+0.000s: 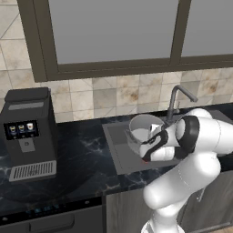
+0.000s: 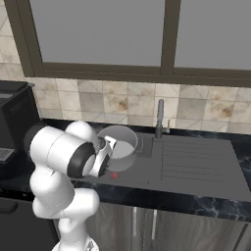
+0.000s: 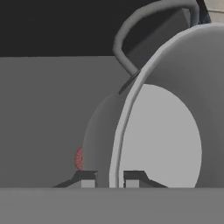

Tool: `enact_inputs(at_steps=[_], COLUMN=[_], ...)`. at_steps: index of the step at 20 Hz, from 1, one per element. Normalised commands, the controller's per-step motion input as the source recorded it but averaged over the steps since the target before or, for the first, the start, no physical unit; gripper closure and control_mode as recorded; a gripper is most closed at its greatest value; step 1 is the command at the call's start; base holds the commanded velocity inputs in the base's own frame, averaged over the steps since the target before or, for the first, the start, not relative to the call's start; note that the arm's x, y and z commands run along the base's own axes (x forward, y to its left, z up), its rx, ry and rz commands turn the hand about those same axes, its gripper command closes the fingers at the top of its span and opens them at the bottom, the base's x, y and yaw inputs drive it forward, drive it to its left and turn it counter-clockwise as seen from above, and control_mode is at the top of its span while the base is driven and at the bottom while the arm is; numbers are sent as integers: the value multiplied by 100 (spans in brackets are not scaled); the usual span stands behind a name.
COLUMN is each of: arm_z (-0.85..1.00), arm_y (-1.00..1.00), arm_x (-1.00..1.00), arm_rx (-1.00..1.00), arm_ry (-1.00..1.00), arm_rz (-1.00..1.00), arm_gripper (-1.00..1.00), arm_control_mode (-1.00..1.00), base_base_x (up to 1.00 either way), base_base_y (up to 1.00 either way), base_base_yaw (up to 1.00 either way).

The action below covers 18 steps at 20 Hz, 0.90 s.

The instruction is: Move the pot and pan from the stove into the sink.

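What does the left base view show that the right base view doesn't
Left base view alone: a black coffee machine's front with its small lit screen and steel drip grille. Right base view alone: the dark grey sink's ribbed drainboard in full. Both: the tall silver-grey metal pot over the basin, the curved metal faucet, the window and the white arm.

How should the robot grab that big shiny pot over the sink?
Best by the thin rim wall, one finger inside and one outside. The pincer is already open astride the pot's rim that way, coming from the side facing the robot, over the sink. The open top and thin wall suit that; the loop handle sits farther off.
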Motion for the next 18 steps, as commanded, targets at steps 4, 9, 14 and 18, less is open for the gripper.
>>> enact_inputs(at_steps=[4, 9, 14, 18], arm_z=[-31, -43, -39, -29], arm_y=[6, 3, 0, 0], arm_x=[11, 6, 7, 8], arm_rx=[-1, 0, 0, 0], arm_ry=[0, 0, -1, -1], arm_rz=[0, 0, 0, 0], arm_gripper=[100, 100, 100, 100], arm_control_mode=[-100, -100, -100, -100], base_base_x=[0, 0, 0, 0], base_base_y=[0, 0, 0, 0], base_base_yaw=[0, 0, 0, 0])
